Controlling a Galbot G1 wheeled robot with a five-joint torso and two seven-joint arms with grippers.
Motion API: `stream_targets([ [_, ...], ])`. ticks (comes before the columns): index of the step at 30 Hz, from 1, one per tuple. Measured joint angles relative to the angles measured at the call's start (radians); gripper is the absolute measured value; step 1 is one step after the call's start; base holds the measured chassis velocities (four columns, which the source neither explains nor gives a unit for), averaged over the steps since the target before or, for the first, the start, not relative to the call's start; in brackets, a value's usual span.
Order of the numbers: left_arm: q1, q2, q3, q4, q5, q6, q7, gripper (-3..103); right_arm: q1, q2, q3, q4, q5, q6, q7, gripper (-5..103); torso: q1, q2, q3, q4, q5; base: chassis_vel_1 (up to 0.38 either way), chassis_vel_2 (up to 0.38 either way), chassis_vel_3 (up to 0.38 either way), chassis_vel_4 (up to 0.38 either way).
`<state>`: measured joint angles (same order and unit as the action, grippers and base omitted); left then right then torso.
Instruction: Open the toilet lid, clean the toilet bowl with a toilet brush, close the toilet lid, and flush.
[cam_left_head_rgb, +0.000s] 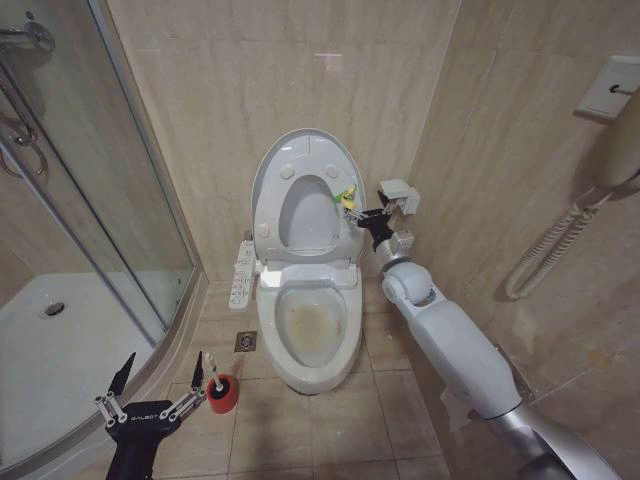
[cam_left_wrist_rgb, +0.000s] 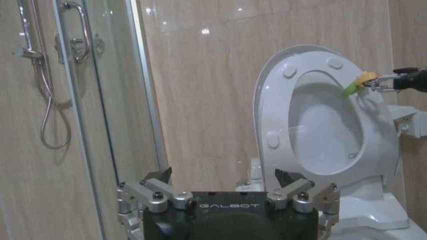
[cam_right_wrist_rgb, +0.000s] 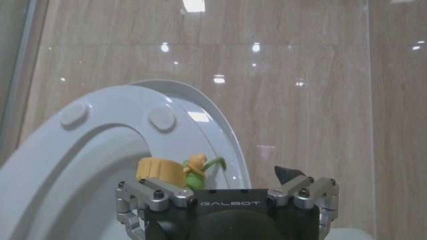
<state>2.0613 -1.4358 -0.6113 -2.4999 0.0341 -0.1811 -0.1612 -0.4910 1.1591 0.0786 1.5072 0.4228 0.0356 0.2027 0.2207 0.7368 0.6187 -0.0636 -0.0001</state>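
- The right gripper (cam_left_head_rgb: 352, 207) stands at the raised lid's edge with its jaws spread, the small yellow-green tag (cam_right_wrist_rgb: 193, 170) lying between them, not visibly pinched; the left gripper (cam_left_head_rgb: 158, 388) hangs low beside the shower with its jaws wide apart, holding nothing
- The large smooth white plastic toilet lid (cam_left_head_rgb: 300, 160) stands upright against the beige tiled wall (cam_left_head_rgb: 220, 90), round bumpers facing out; the white ring-shaped seat (cam_left_head_rgb: 285, 215) appears raised against it as well
- The white ceramic toilet bowl (cam_left_head_rgb: 312, 330) lies open, yellowish-brown staining on its bottom
- The slim white-handled toilet brush (cam_left_head_rgb: 213, 377) sits in its small red round holder cup (cam_left_head_rgb: 222, 394) on the floor, just beside the left gripper's fingertip
- Judged from this, the lid-opening looks done; taking the brush, scrubbing, closing and flushing remain
- "GALBOT" reads in white on both grippers' black bodies; no other writing can be read
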Motion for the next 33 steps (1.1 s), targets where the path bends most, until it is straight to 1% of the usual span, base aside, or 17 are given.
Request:
stream_targets([
  [4,0.0,0.0,0.0,0.0,0.0,0.0,0.0,100,0.025,0.005,-0.006,-0.034,-0.014,-0.011,0.014,100,0.0,0.0,0.0,-0.0004,0.0,0.0,0.0,0.0,0.0],
  [8,0.0,0.0,0.0,0.0,0.0,0.0,0.0,100,0.096,0.032,-0.019,-0.096,-0.013,-0.021,0.066,100,0.0,0.0,0.0,0.0,0.0,0.0,0.0,0.0,0.0],
  [16,0.0,0.0,0.0,0.0,0.0,0.0,0.0,100,0.154,0.035,-0.058,-0.122,0.0,-0.039,0.065,100,0.0,0.0,0.0,-0.0002,-0.0001,0.0,0.0,0.0,0.0],
  [25,0.0,0.0,0.0,0.0,0.0,0.0,0.0,100,0.116,0.021,-0.084,-0.115,-0.02,-0.042,0.056,100,0.0,0.0,0.0,-0.0006,0.0002,0.0,0.0,0.0,0.0],
  [33,0.0,0.0,0.0,0.0,0.0,0.0,0.0,100,0.085,0.016,-0.098,-0.116,-0.055,-0.04,0.067,100,0.0,0.0,0.0,-0.0002,0.0001,0.0,0.0,0.0,0.0],
])
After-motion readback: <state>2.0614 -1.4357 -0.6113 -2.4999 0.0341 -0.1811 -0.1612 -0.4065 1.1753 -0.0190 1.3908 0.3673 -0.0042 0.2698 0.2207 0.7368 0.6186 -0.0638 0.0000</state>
